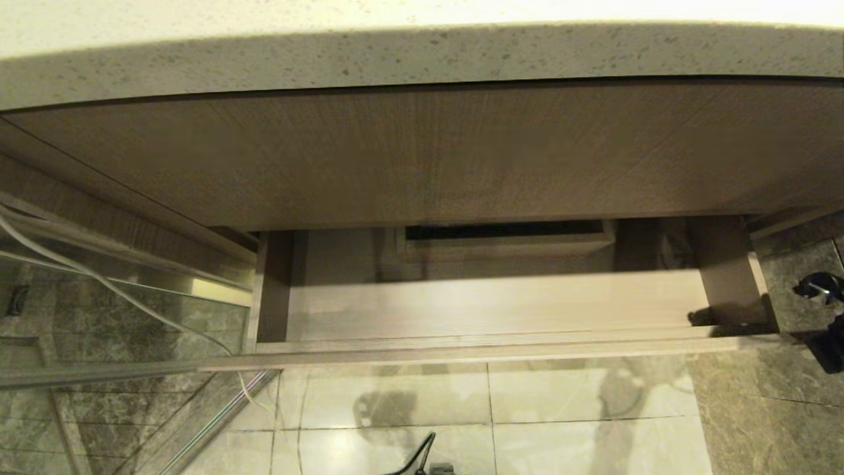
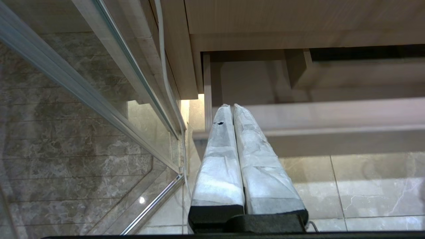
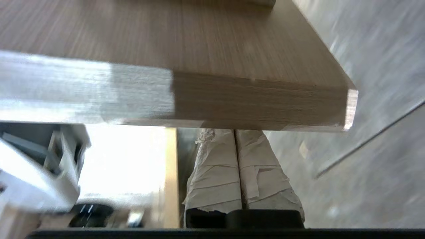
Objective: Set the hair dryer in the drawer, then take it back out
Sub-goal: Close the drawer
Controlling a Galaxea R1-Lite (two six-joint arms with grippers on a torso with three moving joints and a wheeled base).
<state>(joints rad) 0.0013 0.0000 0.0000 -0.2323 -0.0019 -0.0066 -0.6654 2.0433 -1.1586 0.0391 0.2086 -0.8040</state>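
Drawer [image 1: 488, 310] open and bare, hair dryer not visible in any view; right gripper [image 3: 236, 132] pressed together, empty, under drawer front; dryer likely light, rigid, slick, so grasp its barrel.

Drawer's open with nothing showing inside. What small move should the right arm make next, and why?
Probably draw the right gripper clear of the wood edge and open its fingers. The drawer stands open with nothing visible inside, and the gripper is shut and empty, so a grasp comes next. The left gripper is parked, shut.
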